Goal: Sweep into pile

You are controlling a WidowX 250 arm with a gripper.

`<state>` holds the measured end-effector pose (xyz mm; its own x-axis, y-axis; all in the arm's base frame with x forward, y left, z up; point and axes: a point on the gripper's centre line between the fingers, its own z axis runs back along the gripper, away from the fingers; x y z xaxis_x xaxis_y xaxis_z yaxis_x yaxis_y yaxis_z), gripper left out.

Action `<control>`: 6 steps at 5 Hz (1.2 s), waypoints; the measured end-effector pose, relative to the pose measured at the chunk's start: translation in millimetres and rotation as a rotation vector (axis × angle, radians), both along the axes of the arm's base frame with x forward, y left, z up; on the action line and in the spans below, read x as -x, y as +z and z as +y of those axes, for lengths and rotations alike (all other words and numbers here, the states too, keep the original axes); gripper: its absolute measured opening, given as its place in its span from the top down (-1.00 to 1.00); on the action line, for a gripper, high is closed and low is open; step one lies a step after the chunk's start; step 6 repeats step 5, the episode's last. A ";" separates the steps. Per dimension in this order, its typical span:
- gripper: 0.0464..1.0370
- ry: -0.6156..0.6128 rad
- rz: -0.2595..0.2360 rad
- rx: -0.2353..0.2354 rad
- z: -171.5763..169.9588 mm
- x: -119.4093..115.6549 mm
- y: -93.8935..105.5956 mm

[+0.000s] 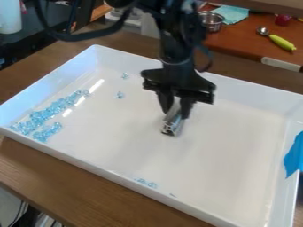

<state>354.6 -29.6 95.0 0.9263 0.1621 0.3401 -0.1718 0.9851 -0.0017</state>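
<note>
**Strays stand off from the main heap as the gripper moves mid-tray with its tool**

The gripper (176, 113) hangs over the middle of the white tray (237, 133), its fingers closed in as far as the silver tool (172, 127) between them allows. The tool slants down toward the tray's floor; whether it touches is hard to tell.

Most of the blue beads lie in a long, loose cluster (46, 116) by the tray's left wall, reaching down to its near left corner. Two strays, a far bead clump (125, 76) and a nearer bead clump (120, 95), sit apart on the tray's far left part. A small bead group (146, 182) lies against the tray's near wall.

The job looks partly done, the sweep probably aimed at the tray's left side. To do it well, set the tool behind each stray, on the side away from the cluster, and lower it until it just skims the tray's floor. Push slowly and level, since beads could slip under or round so narrow a tool. The group at the near wall likely needs a stroke along that wall, close in without scraping the rim.
</note>
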 end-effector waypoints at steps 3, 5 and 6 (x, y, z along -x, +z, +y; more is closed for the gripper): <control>0.38 0.102 0.022 0.025 64.7 2.7 -1.0; 0.38 0.172 0.005 0.012 108.8 14.8 3.5; 0.38 0.172 0.005 0.012 108.8 14.8 3.5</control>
